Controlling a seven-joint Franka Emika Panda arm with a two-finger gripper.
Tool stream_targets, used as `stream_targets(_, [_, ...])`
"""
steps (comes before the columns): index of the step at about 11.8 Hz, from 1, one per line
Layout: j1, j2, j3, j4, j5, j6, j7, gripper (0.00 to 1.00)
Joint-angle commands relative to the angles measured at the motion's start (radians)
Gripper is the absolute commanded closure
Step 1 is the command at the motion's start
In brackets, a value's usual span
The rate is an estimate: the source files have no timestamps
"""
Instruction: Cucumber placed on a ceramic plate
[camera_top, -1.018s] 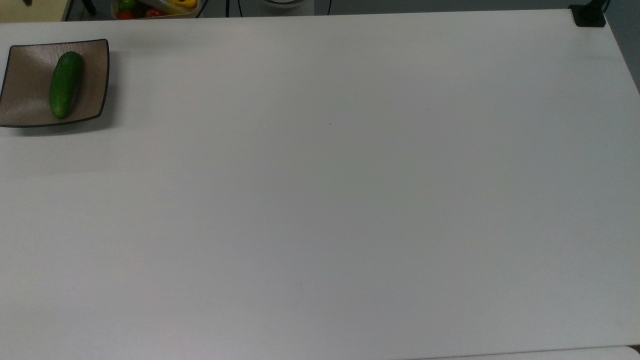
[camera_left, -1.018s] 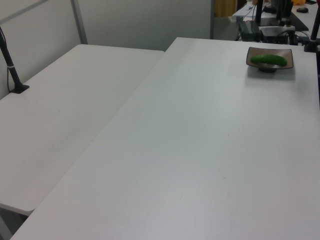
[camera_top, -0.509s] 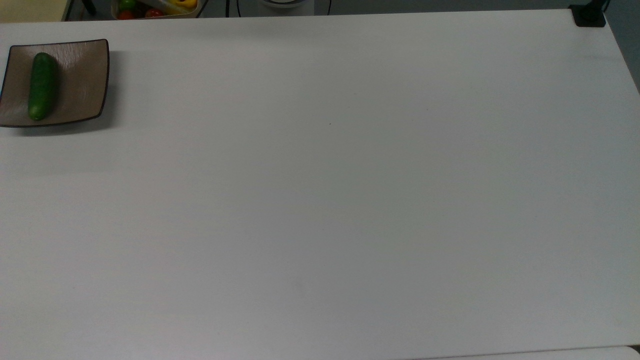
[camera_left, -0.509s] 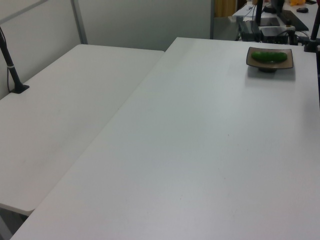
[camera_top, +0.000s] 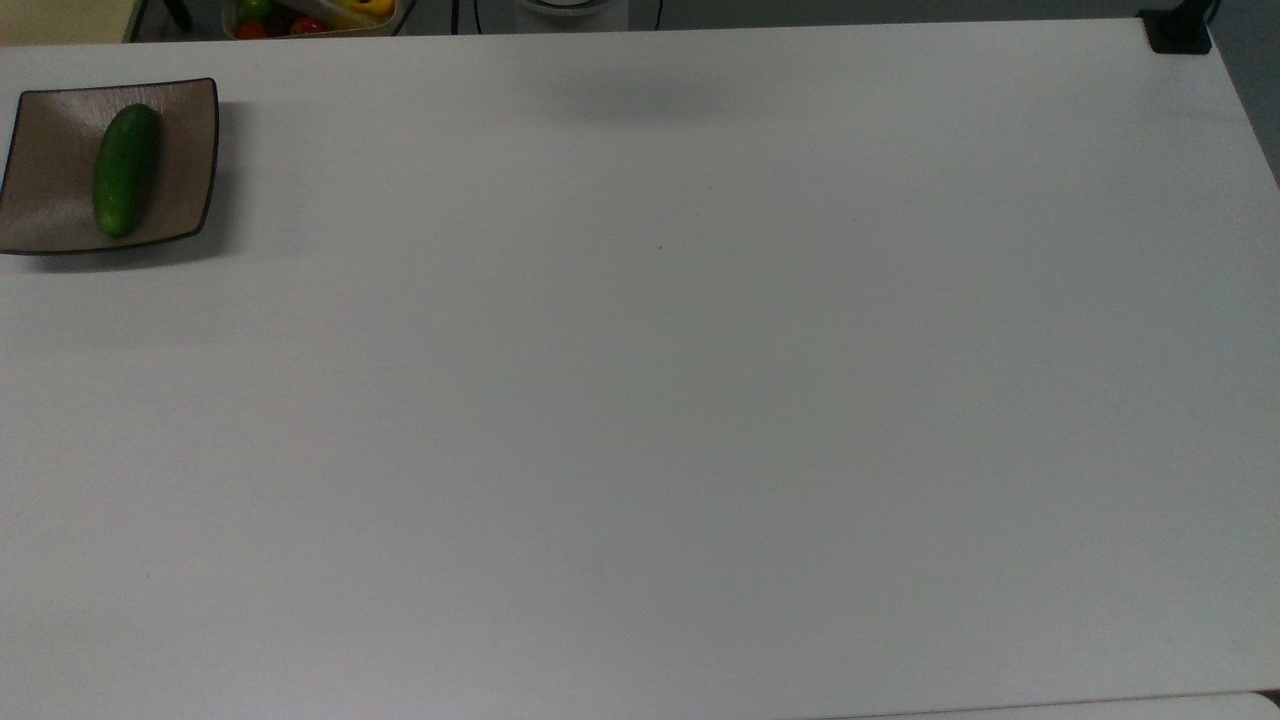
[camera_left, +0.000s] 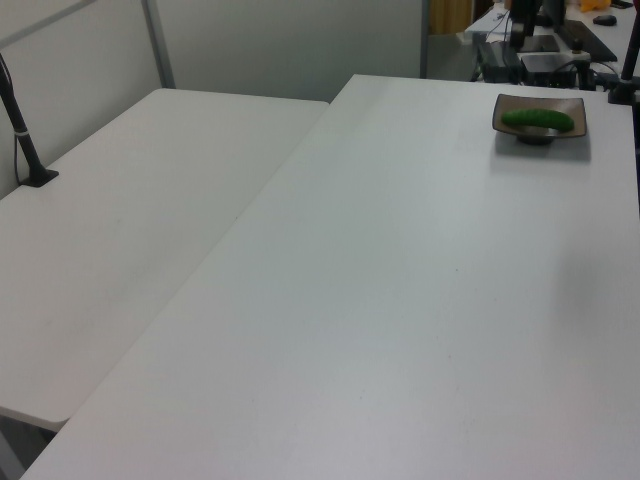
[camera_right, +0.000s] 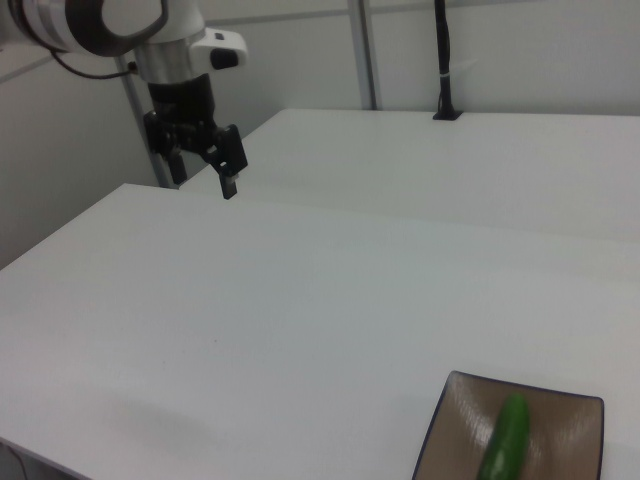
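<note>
A: Where does the short, smooth, dark-green cucumber sit?

B: It lies in the shallow dished middle of the square, glossy taupe-brown ceramic plate with the thin dark rim. In the top view the plate is at the far left corner of the wide white counter, and the cucumber runs lengthwise across it, a little toward the top view's right of centre. The left view puts the pair at the far end of the counter; in the right view the cucumber rests on the plate near the bottom edge.

A: And the arm's black two-finger gripper?

B: In the right view it hangs above the far side of the counter, well apart from the plate. It carries nothing. Its fingers stand apart.

A: So how far along is the task?

B: By my judgement it is done: the cucumber rests wholly on the plate, touched by nothing, and the gripper is clear of it. I see nothing left but for the arm to stay away.
</note>
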Motion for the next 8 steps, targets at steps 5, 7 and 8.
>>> stream_targets(5, [-0.006, 0.099, 0.072, -0.053, -0.066, 0.267, -0.077, 0.0])
stream_targets(7, [-0.01, 0.098, 0.061, -0.053, -0.052, 0.265, -0.129, 0.0])
stream_targets(8, [-0.01, 0.096, 0.061, -0.051, -0.051, 0.265, -0.122, 0.0])
